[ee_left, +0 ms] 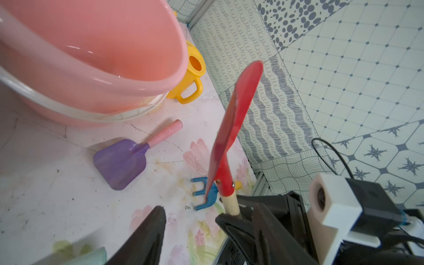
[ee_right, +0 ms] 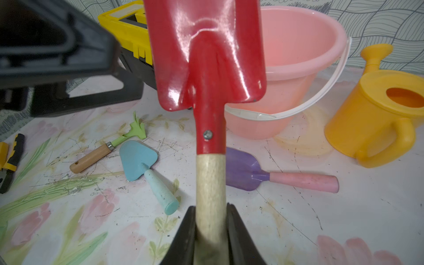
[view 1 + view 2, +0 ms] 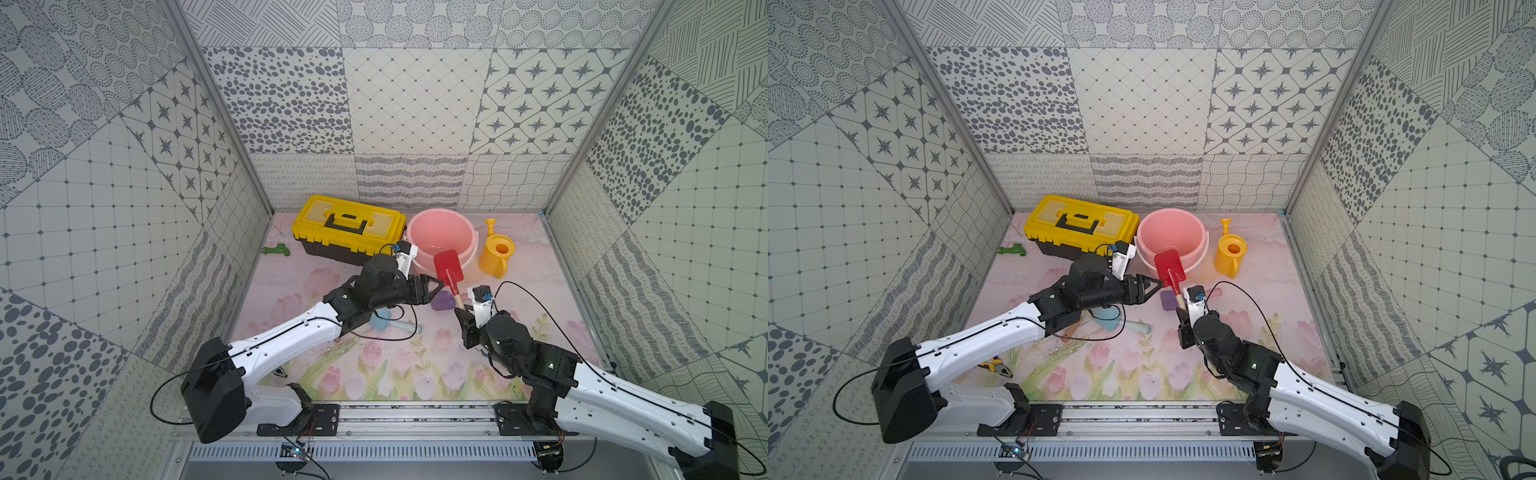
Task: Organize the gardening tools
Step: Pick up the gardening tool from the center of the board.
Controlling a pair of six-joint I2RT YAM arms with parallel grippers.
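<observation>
1. Pink tulips pattern the table point(image 3: 374, 374). The pink bucket point(image 3: 436, 232) stands upright toward its back and is the marker for every place below.
2. The yellow-lidded toolbox point(image 3: 349, 226), shut, sits just beside the bucket on the left arm's side.
3. The yellow watering can point(image 3: 494, 253) stands upright just beside the bucket on the opposite side.
4. The red spade point(image 3: 449, 266) is off the table, with the right gripper point(image 2: 211, 207) clamped on its wooden handle. Its long axis runs from that gripper up and away toward the bucket. In both top views the blade overlaps the bucket's near rim. I cannot tell whether it is already past the rim or just short of it.
5. The left gripper point(image 3: 437, 289) hangs just beside the spade's neck on the toolbox side. Its jaws are apart with nothing between them, and it does not appear to touch the spade.
6. The bucket shows nothing inside, so I judge the spade to be the first tool going in. The left arm is the one placed to finish, its gripper closing on the spade near the neck before the right gripper lets go. The long handle may lean out over the rim.
7. In front of the bucket, flat on the table, lie the smaller tools:
   - The purple scoop point(image 2: 242, 171) is nearest, beneath the spade.
   - The light-blue trowel point(image 2: 137, 158) and the green rake point(image 2: 107, 146) lie toward the toolbox side.
   - The blue fork point(image 1: 206, 197) lies toward the watering-can side.
   - The pliers point(image 2: 10, 158) are farthest off.
</observation>
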